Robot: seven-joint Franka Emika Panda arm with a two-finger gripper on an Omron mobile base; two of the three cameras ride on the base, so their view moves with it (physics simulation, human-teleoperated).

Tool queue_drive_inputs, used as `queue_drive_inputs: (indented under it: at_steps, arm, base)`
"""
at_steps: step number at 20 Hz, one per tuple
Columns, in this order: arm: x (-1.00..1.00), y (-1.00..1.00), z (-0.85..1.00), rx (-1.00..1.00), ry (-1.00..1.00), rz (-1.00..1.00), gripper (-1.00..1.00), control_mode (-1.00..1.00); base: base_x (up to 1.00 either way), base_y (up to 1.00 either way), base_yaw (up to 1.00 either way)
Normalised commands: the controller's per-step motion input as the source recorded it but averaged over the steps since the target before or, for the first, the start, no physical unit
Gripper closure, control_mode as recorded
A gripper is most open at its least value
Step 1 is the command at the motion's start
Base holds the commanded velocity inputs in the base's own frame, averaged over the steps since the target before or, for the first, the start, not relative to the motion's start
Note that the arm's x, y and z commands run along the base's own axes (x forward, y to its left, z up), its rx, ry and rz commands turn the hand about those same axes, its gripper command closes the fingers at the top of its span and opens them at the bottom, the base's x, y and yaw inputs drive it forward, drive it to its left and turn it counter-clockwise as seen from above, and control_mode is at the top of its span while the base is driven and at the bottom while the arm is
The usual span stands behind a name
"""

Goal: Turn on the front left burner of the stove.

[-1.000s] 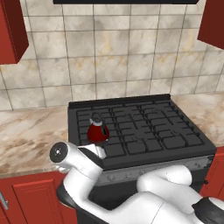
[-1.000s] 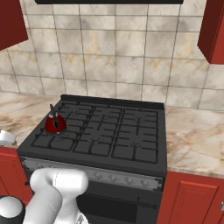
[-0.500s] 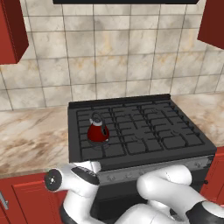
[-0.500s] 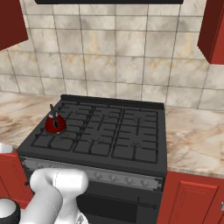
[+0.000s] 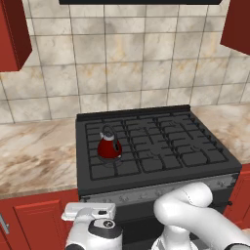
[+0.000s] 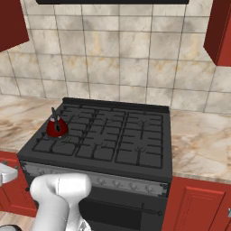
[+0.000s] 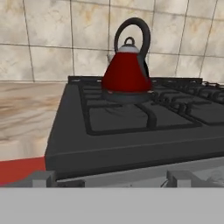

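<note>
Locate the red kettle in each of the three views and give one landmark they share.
Left base view: the red kettle sits left of centre on the stove's left grates.
Right base view: far left, at the cooktop's left edge.
Hand view: upper centre, behind the nearest grate.
Shared landmark: the tiled wall.

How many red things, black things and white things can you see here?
Red: 5 – one kettle, four cabinets
Black: 2 – the stove, the range hood
White: 1 – the robot arm
Total: 8
</note>
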Motion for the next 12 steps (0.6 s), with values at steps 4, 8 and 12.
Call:
queue_drive_inputs:
  at_steps: [4,8,12]
  arm:
    - [0.00,-0.01,-0.62,0.09,-0.10,0.00,-1.00,-1.00]
    - [0.00,-0.01,-0.07,0.00,0.00,0.00,-1.00,-1.00]
    - [0.00,-0.01,-0.05,0.00,0.00,0.00,-1.00,-1.00]
  base:
    - [0.00,0.00,0.00]
    - [0.00,0.00,0.00]
    - [0.00,0.00,0.00]
